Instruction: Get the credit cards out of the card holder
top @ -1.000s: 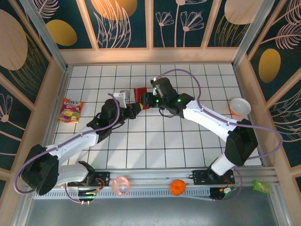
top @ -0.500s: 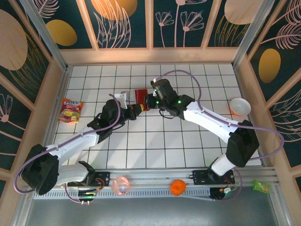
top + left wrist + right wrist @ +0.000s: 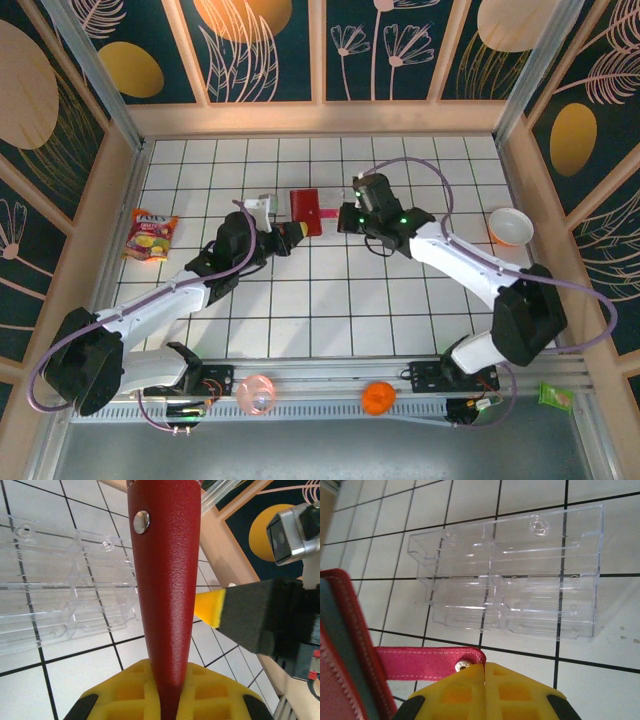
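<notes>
The wallet (image 3: 303, 207) is at the far middle of the table (image 3: 330, 300), a red rectangle held between the two grippers. Its pink tab (image 3: 324, 213) sticks out to the right.

The left gripper (image 3: 292, 232) has the wallet by its near edge. In the left wrist view its yellow pads (image 3: 115, 700) are clamped on the red wallet (image 3: 165, 590), which runs straight out from them. A metal stud (image 3: 142, 521) sits near the wallet's far end.

The right gripper (image 3: 340, 216) meets the tab's free end from the right. In the right wrist view its pads (image 3: 515, 677) are pressed together on the tip of the tab (image 3: 420, 662), right beside the snap (image 3: 461, 666). At the left edge of that view the wallet (image 3: 342, 625) shows a stitched red rim and a grey-blue lining. What the pockets hold cannot be made out.

A clear tray (image 3: 262, 203) lies flat on the tiles just right of the wallet, on the far side of the tab. From the right wrist it shows several compartments (image 3: 520, 575).

Well to the left lies a snack bag (image 3: 150, 236), and well to the right a white bowl (image 3: 508, 226). On the near rail by the arm bases are a pink round thing (image 3: 256, 393), an orange round thing (image 3: 378, 397) and, far right, a green packet (image 3: 555, 396).
</notes>
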Tool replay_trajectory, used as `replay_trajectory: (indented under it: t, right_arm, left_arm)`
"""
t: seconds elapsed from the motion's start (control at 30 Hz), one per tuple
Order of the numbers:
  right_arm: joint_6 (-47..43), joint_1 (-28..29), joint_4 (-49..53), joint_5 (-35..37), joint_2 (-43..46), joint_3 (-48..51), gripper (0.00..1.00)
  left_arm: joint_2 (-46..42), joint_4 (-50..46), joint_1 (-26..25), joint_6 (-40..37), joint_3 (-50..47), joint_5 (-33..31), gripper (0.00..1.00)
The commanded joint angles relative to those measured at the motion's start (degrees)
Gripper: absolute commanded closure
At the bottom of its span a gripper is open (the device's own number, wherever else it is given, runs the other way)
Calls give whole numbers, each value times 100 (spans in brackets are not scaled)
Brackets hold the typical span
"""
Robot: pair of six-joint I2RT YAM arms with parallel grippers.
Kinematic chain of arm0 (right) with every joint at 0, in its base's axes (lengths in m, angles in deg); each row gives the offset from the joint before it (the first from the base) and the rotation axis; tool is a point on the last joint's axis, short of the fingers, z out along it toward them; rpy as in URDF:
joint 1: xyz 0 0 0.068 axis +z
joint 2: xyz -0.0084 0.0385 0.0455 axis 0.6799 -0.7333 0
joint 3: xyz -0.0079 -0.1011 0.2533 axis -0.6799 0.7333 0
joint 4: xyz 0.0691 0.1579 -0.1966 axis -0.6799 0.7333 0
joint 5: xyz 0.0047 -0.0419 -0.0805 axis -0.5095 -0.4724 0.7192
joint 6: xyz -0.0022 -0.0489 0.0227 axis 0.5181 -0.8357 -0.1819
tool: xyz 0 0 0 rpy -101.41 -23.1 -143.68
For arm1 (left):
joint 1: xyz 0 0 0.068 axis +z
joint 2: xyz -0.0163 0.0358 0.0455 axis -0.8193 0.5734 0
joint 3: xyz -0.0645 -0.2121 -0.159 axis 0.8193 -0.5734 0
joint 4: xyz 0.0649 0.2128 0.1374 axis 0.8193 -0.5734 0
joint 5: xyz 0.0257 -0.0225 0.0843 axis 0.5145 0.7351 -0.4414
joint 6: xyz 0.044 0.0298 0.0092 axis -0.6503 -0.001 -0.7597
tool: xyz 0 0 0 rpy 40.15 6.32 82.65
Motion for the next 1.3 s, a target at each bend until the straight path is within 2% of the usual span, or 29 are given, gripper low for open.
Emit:
replay_trajectory:
  t: [0.0,0.17,0.33,0.53,0.67,0.77,0.83,0.97,1.17,1.27]
  right_arm:
    - [-292,-131,-155,-378,469,365,100]
    - [-158,-26,-191,-823,696,963,100]
    - [89,180,-375,-916,796,1440,100]
    - [247,346,-448,-888,626,1787,100]
    - [357,346,-496,-647,656,1973,99]
    - [280,346,-790,-817,937,2004,57]
    - [226,311,-949,-903,1148,2004,43]
    - [341,155,-1285,-1195,1362,2069,34]
    - [822,-302,-1882,-1753,1493,2439,29]
    - [856,-464,-1861,-1896,1455,2468,29]
  left_arm:
    - [-50,318,37,25,-121,362,100]
    - [376,490,32,579,-451,1124,100]
    - [759,806,-57,1097,-777,1461,100]
    - [1445,889,-237,1488,-835,1730,100]
    - [1317,937,-240,1478,-834,1690,100]
    - [1146,842,-238,1364,-787,1620,100]
    - [1052,827,-236,1301,-761,1579,100]
    - [824,986,-240,1244,-786,1491,100]
    - [413,1261,-240,1229,-891,1285,100]
    - [237,1387,-238,1239,-943,1232,100]
